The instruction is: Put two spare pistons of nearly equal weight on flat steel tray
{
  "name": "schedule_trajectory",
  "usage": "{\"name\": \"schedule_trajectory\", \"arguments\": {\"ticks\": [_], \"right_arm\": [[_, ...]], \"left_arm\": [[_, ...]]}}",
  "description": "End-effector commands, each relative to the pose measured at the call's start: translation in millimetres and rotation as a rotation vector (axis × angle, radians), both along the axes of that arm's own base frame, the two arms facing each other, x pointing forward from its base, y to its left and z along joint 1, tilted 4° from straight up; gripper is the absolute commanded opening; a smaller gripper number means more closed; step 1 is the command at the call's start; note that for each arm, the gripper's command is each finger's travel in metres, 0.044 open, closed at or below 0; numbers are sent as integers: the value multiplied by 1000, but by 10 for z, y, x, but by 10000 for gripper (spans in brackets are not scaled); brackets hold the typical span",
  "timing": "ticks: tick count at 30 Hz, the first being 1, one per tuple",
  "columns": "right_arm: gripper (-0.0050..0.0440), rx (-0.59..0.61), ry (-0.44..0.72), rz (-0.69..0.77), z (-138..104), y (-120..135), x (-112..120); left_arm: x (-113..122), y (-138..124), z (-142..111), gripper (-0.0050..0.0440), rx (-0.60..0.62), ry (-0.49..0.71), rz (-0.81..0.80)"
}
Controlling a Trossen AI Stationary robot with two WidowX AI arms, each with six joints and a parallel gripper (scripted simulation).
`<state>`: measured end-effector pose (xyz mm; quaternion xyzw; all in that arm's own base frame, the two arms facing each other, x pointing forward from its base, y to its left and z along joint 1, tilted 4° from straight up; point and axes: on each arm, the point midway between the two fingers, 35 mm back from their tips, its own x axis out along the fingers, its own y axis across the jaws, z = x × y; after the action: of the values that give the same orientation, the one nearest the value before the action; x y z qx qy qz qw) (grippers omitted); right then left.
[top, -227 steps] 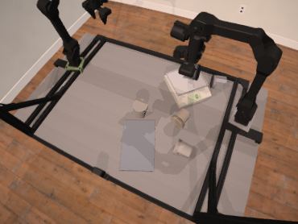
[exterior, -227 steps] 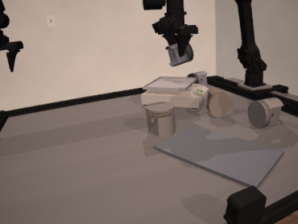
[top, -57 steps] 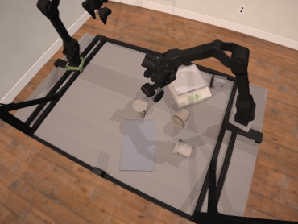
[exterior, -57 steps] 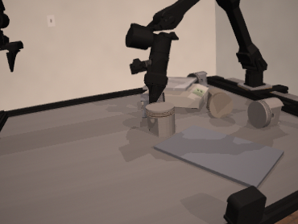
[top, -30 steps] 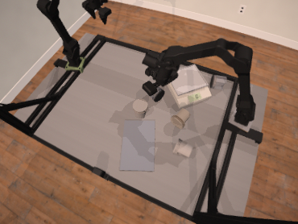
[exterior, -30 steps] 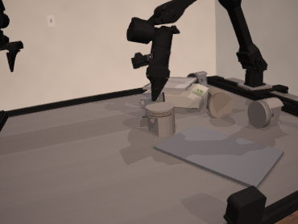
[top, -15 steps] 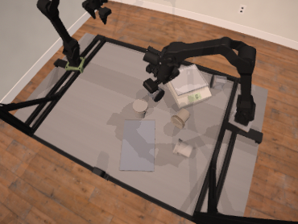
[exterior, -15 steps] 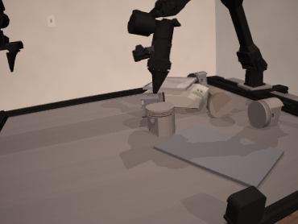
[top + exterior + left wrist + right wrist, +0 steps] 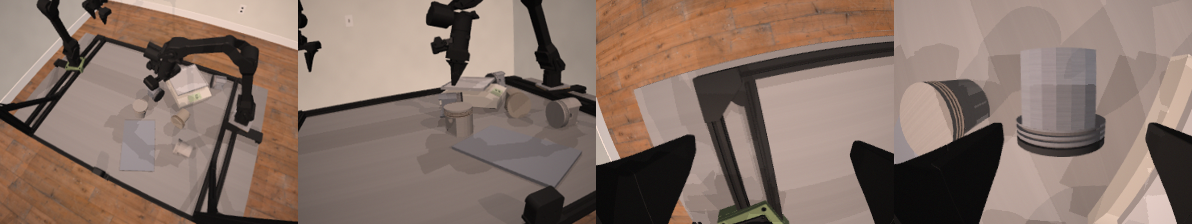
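Five metal pistons show around the bench, none of them on the flat blue-grey steel tray (image 9: 138, 145) (image 9: 519, 153) (image 9: 899, 146), which lies flat on the pale grey worktop (image 9: 86, 121) (image 9: 370, 169) (image 9: 826, 120) (image 9: 1039, 200). Nearest the tray, by its short edge, the upright piston with a tan crown (image 9: 140, 105) (image 9: 459, 121) (image 9: 941, 112) stands apart from it. Close by, the blue-grey piston with a dark crown (image 9: 156, 93) (image 9: 450, 104) (image 9: 1059, 100) rests on its side. Above that one hangs the right claw (image 9: 161, 78) (image 9: 454, 78) (image 9: 1078, 132), its fingers spread wide with nothing between them and the piston beneath the gap. A tan piston (image 9: 180, 118) (image 9: 518, 105) lies tipped over between the tray and the white boxy scale (image 9: 197, 98) (image 9: 479, 101) (image 9: 1144, 165), while a pale grey piston (image 9: 183, 148) (image 9: 562, 113) lies on its side beyond one long edge of the tray, clear of it. Just beside the scale, on the side away from the tray, is a grey piston (image 9: 218, 81) (image 9: 497, 76). Off past the worktop's corner, the left claw (image 9: 96, 17) (image 9: 311, 60) (image 9: 777, 147) is held in the air, wide open and empty.
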<state>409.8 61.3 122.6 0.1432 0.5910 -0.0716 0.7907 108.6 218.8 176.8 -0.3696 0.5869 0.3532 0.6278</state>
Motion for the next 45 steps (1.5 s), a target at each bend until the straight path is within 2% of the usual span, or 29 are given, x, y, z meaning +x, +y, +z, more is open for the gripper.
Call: {"name": "schedule_trajectory", "arguments": {"ticks": [1, 8, 14, 29, 31, 35, 45], "right_arm": [[378, 6, -16, 5, 197, 8, 10], [378, 5, -14, 6, 542, 10, -12], [378, 3, -9, 10, 561, 11, -14], [378, -111, 160, 354, 561, 11, -14], [378, -111, 160, 354, 561, 11, -14], [378, -143, 209, 448, 551, 11, -11], [378, -151, 234, 464, 469, 9, 4]], "left_arm": [[4, -6, 0, 440, -3, -3, -4], [4, -6, 0, 440, -3, -3, -4], [4, -6, 0, 440, -3, -3, -4], [4, -6, 0, 440, -3, -3, -4], [4, -6, 0, 440, -3, -3, -4], [4, -6, 0, 440, -3, -3, -4], [4, -6, 0, 440, -3, -3, -4]]}}
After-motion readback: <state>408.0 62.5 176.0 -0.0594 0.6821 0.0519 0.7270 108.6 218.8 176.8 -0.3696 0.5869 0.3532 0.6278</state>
